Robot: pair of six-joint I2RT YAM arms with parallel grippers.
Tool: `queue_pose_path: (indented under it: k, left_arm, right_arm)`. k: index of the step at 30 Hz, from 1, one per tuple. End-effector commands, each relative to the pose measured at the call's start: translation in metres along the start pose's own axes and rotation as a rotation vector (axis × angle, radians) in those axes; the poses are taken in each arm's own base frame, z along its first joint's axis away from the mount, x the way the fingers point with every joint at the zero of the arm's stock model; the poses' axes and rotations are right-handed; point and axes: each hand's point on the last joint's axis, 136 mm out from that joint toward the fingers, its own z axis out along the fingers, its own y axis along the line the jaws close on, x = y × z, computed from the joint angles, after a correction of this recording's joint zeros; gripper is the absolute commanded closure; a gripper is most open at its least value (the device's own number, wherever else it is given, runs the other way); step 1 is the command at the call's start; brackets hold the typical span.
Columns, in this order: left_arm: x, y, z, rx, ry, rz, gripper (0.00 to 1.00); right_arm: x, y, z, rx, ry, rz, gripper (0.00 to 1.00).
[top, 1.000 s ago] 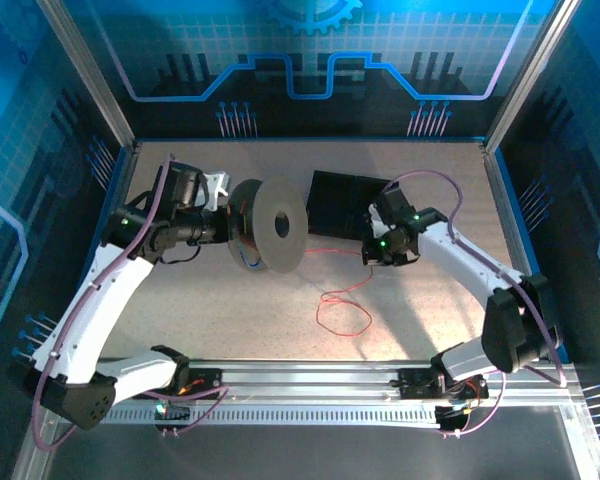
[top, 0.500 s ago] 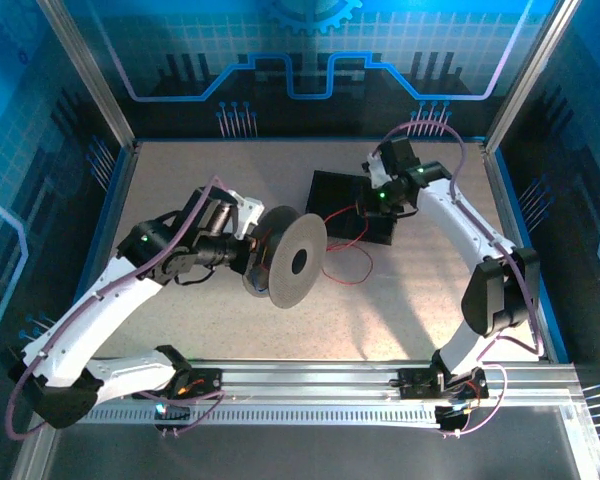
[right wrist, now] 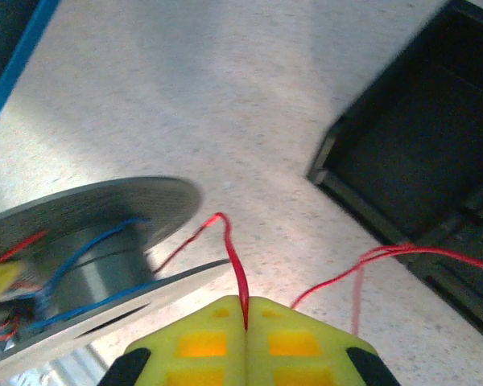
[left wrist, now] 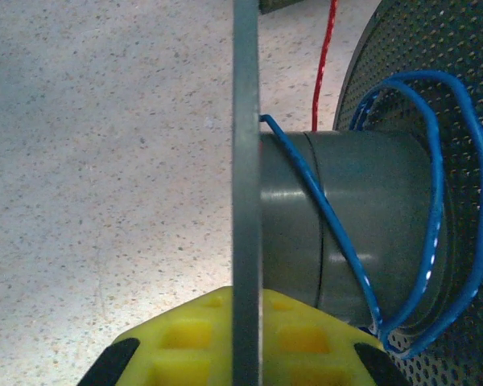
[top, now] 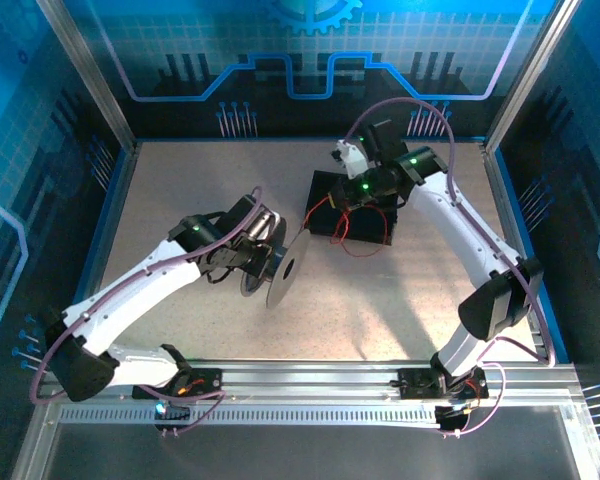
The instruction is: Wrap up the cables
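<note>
A grey spool (top: 275, 262) hangs over the table's middle, and my left gripper (left wrist: 247, 342) is shut on one of its flanges (left wrist: 246, 161). The blue cable (left wrist: 423, 201) is looped round the spool's hub (left wrist: 362, 217) and shows again in the right wrist view (right wrist: 80, 257). My right gripper (right wrist: 246, 320) is shut on the red cable (right wrist: 235, 269), which runs from the spool up to it; in the top view this gripper (top: 352, 195) hovers above the black tray (top: 375, 225). More red cable (top: 352, 245) droops over the tray's near edge.
The black tray lies at the back centre-right of the speckled table (top: 380, 310). Blue walls and aluminium posts (top: 85, 75) close in the cell. A metal rail (top: 310, 385) runs along the near edge by the arm bases.
The left arm has lowered the spool and turned it nearly edge-on to the top camera. The right gripper has swung left over the tray, pulling the red cable up with it.
</note>
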Motion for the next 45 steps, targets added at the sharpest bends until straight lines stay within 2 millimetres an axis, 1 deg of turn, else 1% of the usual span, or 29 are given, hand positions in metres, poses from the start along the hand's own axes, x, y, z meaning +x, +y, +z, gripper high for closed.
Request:
queue_pose_path:
  k: [1, 5, 10, 13, 15, 18, 21, 23, 26, 29, 31, 33, 35, 37, 40, 42, 44, 45]
  left_arm:
    - [-0.011, 0.016, 0.004, -0.121, -0.019, 0.041, 1.0]
    - [-0.024, 0.024, 0.01, -0.186, -0.024, 0.03, 1.0]
    - [-0.041, 0.035, 0.013, -0.196, -0.058, -0.082, 1.0]
    - [-0.052, 0.043, 0.012, -0.185, -0.096, -0.17, 1.0]
    - [-0.06, 0.051, 0.008, -0.186, -0.127, -0.233, 1.0]
    - [-0.07, 0.067, 0.001, -0.199, -0.176, -0.333, 1.0]
    - [-0.08, 0.082, -0.008, -0.206, -0.231, -0.412, 1.0]
    - [-0.086, 0.086, -0.013, -0.202, -0.27, -0.445, 1.0]
    - [-0.093, 0.082, -0.015, -0.163, -0.303, -0.462, 1.0]
    - [-0.094, 0.078, -0.009, -0.142, -0.298, -0.463, 1.0]
    - [-0.096, 0.079, -0.007, -0.145, -0.307, -0.472, 1.0]
    - [-0.1, 0.084, -0.005, -0.158, -0.311, -0.492, 1.0]
    - [-0.105, 0.088, -0.008, -0.162, -0.332, -0.519, 1.0]
    - [-0.11, 0.092, -0.013, -0.152, -0.363, -0.557, 1.0]
    - [-0.115, 0.099, -0.027, -0.124, -0.415, -0.614, 1.0]
    - [-0.118, 0.097, -0.036, -0.076, -0.441, -0.624, 1.0]
    - [-0.121, 0.091, -0.04, -0.027, -0.452, -0.617, 1.0]
    - [-0.123, 0.086, -0.042, 0.007, -0.463, -0.612, 1.0]
  right_arm:
    - [0.011, 0.038, -0.008, -0.065, 0.065, -0.067, 1.0]
    - [0.02, 0.078, -0.006, -0.094, 0.104, -0.147, 1.0]
    - [0.036, 0.117, -0.003, -0.124, 0.125, -0.191, 1.0]
    - [0.048, 0.14, 0.009, -0.163, 0.133, -0.185, 1.0]
    - [0.056, 0.154, 0.02, -0.19, 0.129, -0.162, 1.0]
    - [0.07, 0.165, 0.036, -0.199, 0.126, -0.133, 1.0]
    - [0.081, 0.165, 0.049, -0.211, 0.106, -0.064, 1.0]
    - [0.084, 0.166, 0.056, -0.249, 0.076, -0.016, 1.0]
    - [0.08, 0.165, 0.057, -0.293, 0.019, 0.04, 1.0]
    - [0.075, 0.162, 0.048, -0.288, -0.022, 0.048, 1.0]
    - [0.076, 0.169, 0.047, -0.333, -0.018, 0.044, 1.0]
    - [0.08, 0.179, 0.053, -0.369, 0.009, 0.042, 1.0]
    - [0.087, 0.18, 0.066, -0.358, 0.03, 0.056, 1.0]
    - [0.098, 0.172, 0.084, -0.347, 0.041, 0.117, 1.0]
    - [0.126, 0.136, 0.119, -0.255, 0.059, 0.221, 1.0]
    - [0.142, 0.116, 0.139, -0.25, 0.09, 0.283, 1.0]
    - [0.145, 0.109, 0.146, -0.255, 0.099, 0.296, 1.0]
    - [0.143, 0.11, 0.146, -0.259, 0.093, 0.286, 1.0]
